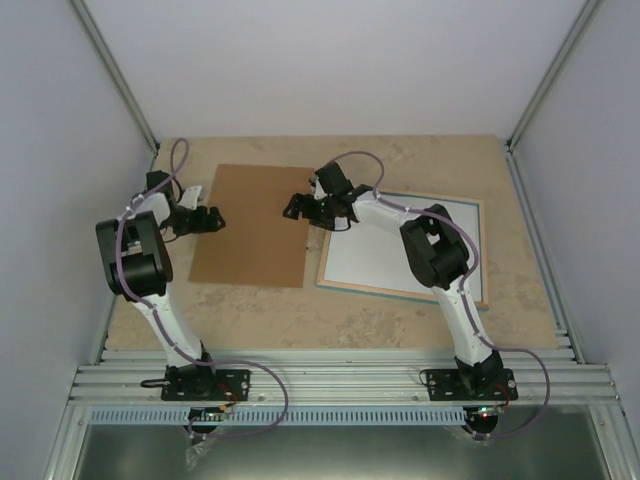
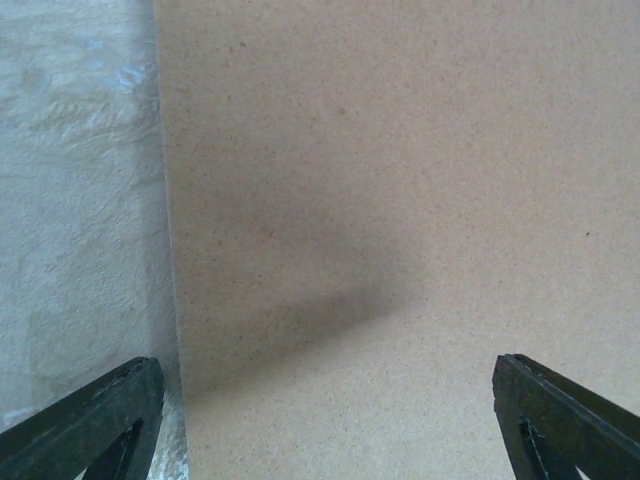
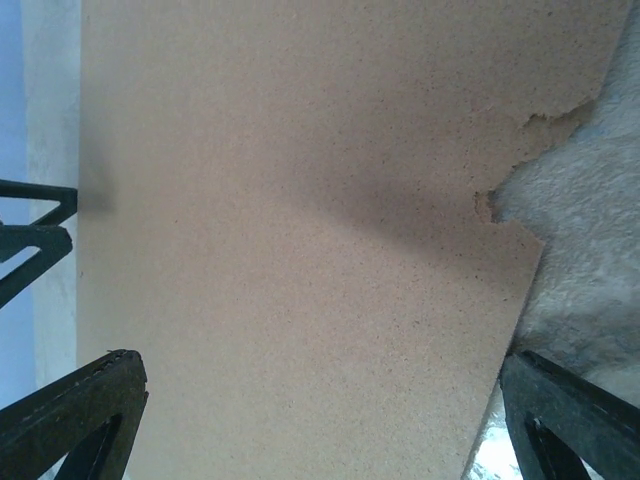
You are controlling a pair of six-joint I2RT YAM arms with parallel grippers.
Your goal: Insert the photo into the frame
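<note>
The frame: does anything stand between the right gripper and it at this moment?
Nothing visible does. The open right gripper hangs over the right edge of the brown backing board, and the frame lies flat just to its right on the table. Only the right arm itself passes above the frame.

Pale grey walls [image 1: 330,60] on three sides; beige mottled tabletop [image 1: 300,315]; ribbed aluminium rail [image 1: 330,378] at near edge.

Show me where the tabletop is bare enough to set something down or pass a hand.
Bare: the wide near strip of table between the brown board, the frame and the arm bases; also the far strip behind the board. Crowded: the board's left edge, under the left gripper, and the narrow board-to-frame gap, by the right gripper.
</note>
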